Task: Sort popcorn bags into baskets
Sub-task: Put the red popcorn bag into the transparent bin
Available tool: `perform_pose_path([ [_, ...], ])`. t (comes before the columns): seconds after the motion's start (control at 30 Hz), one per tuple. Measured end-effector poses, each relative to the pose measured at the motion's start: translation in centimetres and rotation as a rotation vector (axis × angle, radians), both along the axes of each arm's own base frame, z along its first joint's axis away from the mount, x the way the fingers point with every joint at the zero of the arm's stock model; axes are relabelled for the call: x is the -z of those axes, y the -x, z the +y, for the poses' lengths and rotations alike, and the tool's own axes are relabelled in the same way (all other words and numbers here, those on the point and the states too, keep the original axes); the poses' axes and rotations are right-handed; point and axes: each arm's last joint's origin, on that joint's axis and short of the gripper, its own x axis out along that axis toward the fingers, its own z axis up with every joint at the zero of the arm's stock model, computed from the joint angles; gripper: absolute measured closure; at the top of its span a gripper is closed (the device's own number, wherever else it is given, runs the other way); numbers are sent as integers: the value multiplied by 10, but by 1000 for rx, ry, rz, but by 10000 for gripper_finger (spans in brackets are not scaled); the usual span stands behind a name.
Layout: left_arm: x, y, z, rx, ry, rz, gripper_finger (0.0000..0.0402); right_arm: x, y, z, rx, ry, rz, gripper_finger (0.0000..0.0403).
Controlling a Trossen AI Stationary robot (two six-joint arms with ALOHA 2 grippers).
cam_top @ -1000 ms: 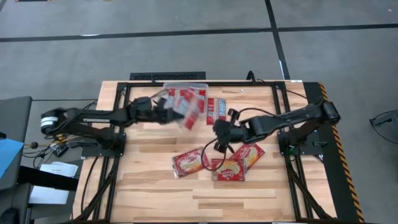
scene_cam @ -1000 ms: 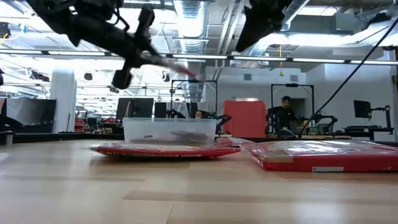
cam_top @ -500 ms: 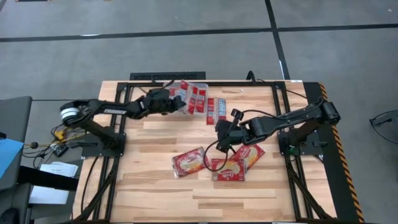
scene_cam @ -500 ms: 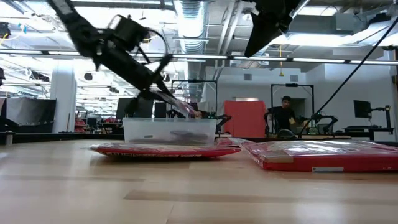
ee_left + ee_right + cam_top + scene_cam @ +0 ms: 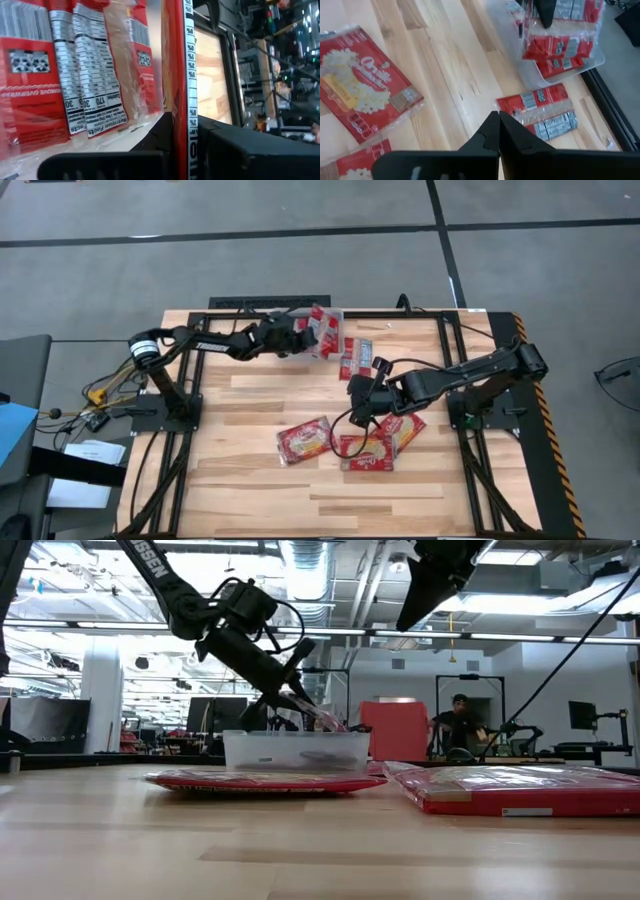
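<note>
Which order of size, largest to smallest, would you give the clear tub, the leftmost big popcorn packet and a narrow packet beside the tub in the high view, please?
1. clear tub
2. leftmost big packet, much smaller
3. narrow packet, clearly smallest

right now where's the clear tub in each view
High: clear tub at the table's far edge, under the left gripper.
Low: centre, behind a flat packet.
Left wrist: its floor under packets.
Right wrist: far corner.
Shared landmark: the red packets inside it.
</note>
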Motion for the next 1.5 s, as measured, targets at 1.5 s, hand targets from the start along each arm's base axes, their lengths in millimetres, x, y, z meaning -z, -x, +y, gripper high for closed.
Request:
perform_pose_path([
  [1.5, 0, -23, 3, -85, -30, 137, 370, 3, 7, 4, 43, -14, 35, 363],
])
